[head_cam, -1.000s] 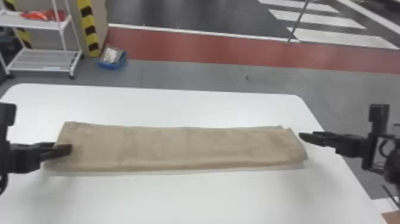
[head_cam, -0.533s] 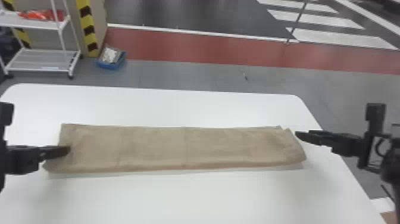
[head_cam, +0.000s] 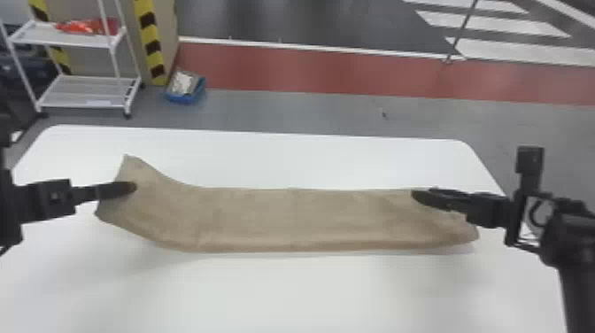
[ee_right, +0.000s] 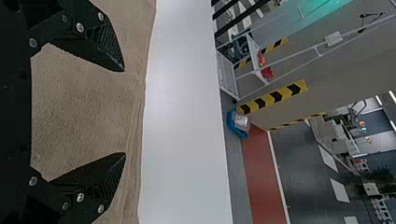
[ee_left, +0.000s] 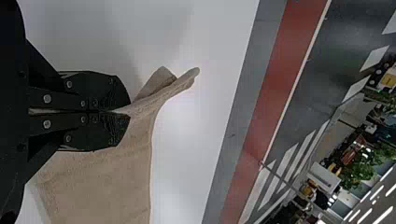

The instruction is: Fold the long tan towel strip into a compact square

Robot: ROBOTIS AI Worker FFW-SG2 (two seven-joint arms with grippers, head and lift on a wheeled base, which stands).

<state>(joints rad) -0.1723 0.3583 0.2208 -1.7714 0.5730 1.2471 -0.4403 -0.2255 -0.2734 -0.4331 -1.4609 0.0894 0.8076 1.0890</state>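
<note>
At the left end of the tan towel strip (head_cam: 283, 217), my left gripper (head_cam: 133, 187) is shut on the cloth and holds that end raised off the table. In the left wrist view, the left gripper (ee_left: 128, 112) pinches a fold of towel (ee_left: 102, 182), a corner sticking out beyond its tips. The rest of the strip lies flat, running across to the right. My right gripper (head_cam: 416, 195) is over the strip's right end. Seen in the right wrist view, the right gripper (ee_right: 125, 112) has its fingers wide apart above the towel (ee_right: 84, 107), holding nothing.
The white table (head_cam: 283, 296) extends in front of and behind the strip. Beyond its far edge, on the floor, stand a white wire rack (head_cam: 88, 90) at the left and a blue bin (head_cam: 186, 90) beside a striped post.
My left gripper has risen and moved inward, lifting the strip's left end. My right gripper has moved left from beside the right end to over it.
</note>
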